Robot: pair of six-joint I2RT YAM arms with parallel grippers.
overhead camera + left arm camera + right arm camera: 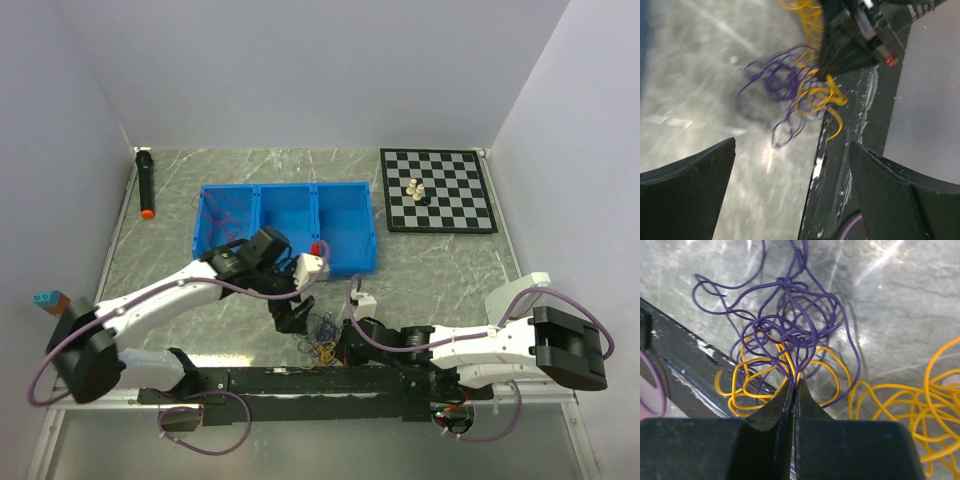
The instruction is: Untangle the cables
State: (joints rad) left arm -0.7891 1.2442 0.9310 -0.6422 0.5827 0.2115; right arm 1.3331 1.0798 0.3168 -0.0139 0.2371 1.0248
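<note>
The cables (322,338) are a small tangle of thin purple and yellow wires on the marble table, by the black rail at the near edge. My right gripper (345,340) is shut on them. In the right wrist view its tips (796,385) pinch purple strands (785,315) and yellow strands (765,375) where they cross. My left gripper (290,318) hangs just left of the tangle, open and holding nothing. Its wrist view is blurred, with the fingers (690,190) wide apart and the tangle (790,90) ahead of them. Thin reddish wires (232,213) lie in the blue bin's left compartment.
A blue bin (290,187) with three compartments stands behind the arms. A chessboard (437,190) with a few pieces (417,190) is at the back right. A black microphone (146,185) lies at the back left. The black rail (300,380) runs along the near edge.
</note>
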